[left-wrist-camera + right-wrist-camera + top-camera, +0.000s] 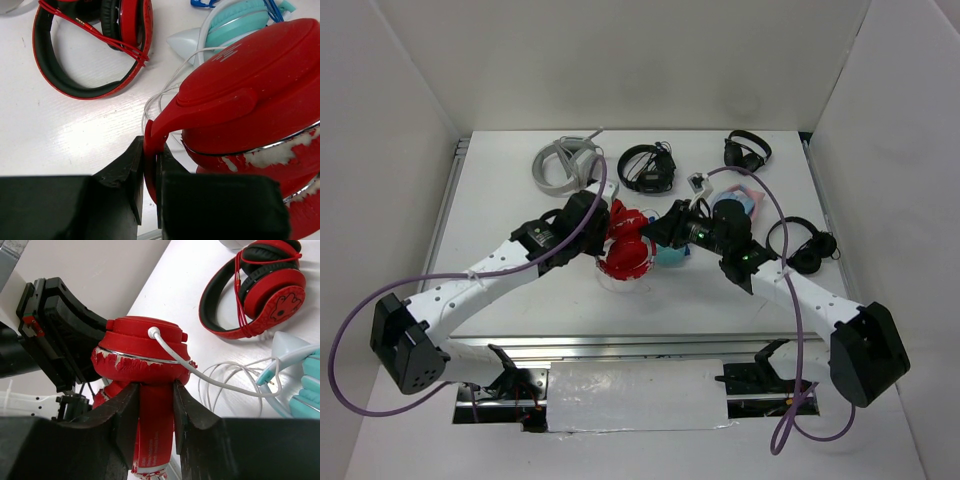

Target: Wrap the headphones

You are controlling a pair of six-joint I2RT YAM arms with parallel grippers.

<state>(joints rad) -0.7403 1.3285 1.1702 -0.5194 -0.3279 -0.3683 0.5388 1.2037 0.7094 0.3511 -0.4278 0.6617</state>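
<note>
We are looking at the headphones (625,250) over the middle of the table (500,200), caught between both arms; the left gripper (150,167) is reaching in from the headphones' left, its jaws clenching the thin red headband arm; the right gripper (156,410) is angling in from their right, its jaws grasping the folded band below an earcup; the white cable (200,377) is trailing toward the teal pair (235,22) just beside the headphones; a red-and-black pair (90,55) is lying near them.

White left arm (485,272), white right arm (807,295), black joints (535,240), boxy black bases (410,345), looping purple cables (333,365)
</note>
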